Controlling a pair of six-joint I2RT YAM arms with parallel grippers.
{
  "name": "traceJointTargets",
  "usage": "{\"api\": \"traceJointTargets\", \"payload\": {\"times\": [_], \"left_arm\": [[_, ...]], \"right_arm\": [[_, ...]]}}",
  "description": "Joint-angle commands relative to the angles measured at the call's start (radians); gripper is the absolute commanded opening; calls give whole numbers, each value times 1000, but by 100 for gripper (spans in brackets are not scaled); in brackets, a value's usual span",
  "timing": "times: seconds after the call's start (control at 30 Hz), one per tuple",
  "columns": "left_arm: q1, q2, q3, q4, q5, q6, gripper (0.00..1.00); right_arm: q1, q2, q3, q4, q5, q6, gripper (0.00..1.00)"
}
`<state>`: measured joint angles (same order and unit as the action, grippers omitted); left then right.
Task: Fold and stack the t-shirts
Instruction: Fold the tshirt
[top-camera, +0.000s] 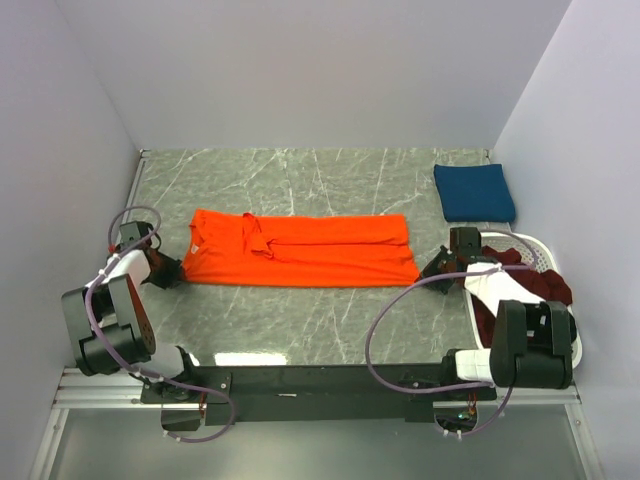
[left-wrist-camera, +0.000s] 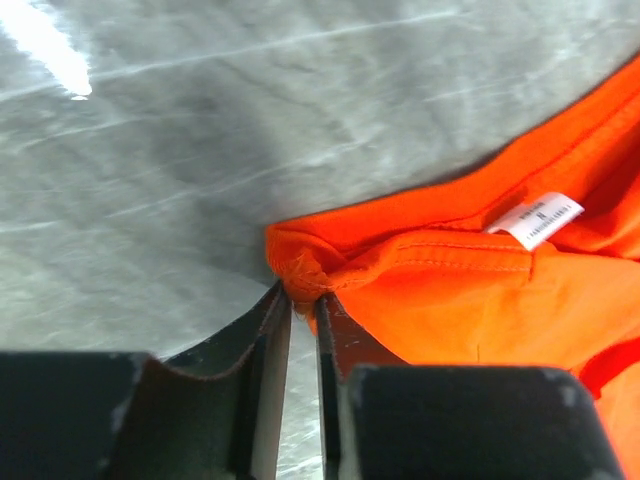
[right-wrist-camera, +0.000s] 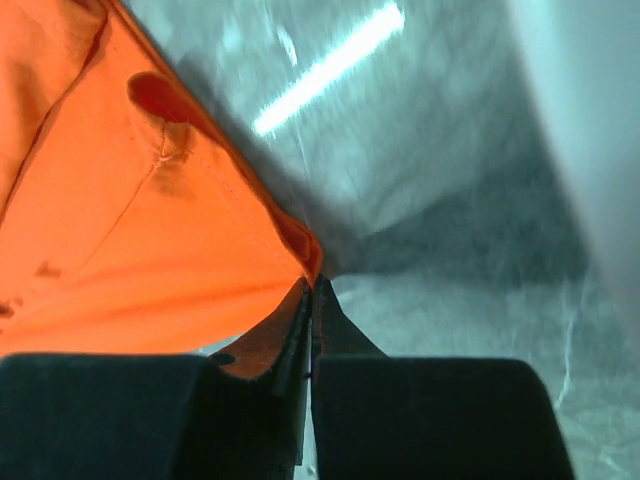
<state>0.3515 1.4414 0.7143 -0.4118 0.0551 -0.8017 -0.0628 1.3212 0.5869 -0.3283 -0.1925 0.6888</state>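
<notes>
- Near right: the maroon shirt (top-camera: 545, 287) is slumped in the white basket (top-camera: 533, 240).
- The left gripper (left-wrist-camera: 303, 296) is pinching the orange shirt (top-camera: 300, 250) at its collar-end corner.
- The right gripper (right-wrist-camera: 312, 286) is clamped on the other end's near corner.
- That orange shirt lies in a long folded strip across the table (top-camera: 300, 325).
- Far right: the navy shirt (top-camera: 474, 192) sits folded.

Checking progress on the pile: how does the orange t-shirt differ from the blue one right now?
The orange t-shirt lies as a long strip across the middle; the blue t-shirt is a compact folded square at the far right. Orange is pinched at both ends by the left end effector and right end effector; blue is untouched. Both lie flat on the table.
</notes>
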Motion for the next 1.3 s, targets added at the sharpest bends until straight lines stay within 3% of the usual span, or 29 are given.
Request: {"api": "traceJointTargets", "payload": {"times": [0.0, 0.2, 0.23, 0.27, 0.37, 0.4, 0.6, 0.73, 1.03, 1.27], "left_arm": [[33, -19, -7, -28, -52, 42, 23], [41, -70, 8, -45, -52, 53, 41], [41, -82, 26, -53, -52, 58, 46], [43, -108, 36, -62, -69, 68, 58], [43, -147, 76, -84, -139, 87, 77], [41, -153, 85, -94, -152, 87, 79], [40, -188, 111, -134, -224, 79, 74], [11, -240, 90, -119, -198, 72, 67], [6, -188, 25, -91, -95, 9, 64], [55, -144, 10, -41, -17, -50, 61]], "right_arm": [[-19, -65, -54, -77, 5, -29, 5], [-17, -157, -29, -133, 44, -78, 39], [-15, -171, -18, -143, 48, -99, 41], [-11, -181, 8, -159, 45, -112, 43], [50, -192, 68, -208, 65, -170, 47], [82, -186, 80, -219, 85, -179, 47], [366, -123, 177, -238, 211, -221, 45], [442, -74, 214, -195, 196, -264, 44], [442, 50, 211, -81, 77, -219, 43], [350, 82, 139, -18, 13, -207, 42]]}}
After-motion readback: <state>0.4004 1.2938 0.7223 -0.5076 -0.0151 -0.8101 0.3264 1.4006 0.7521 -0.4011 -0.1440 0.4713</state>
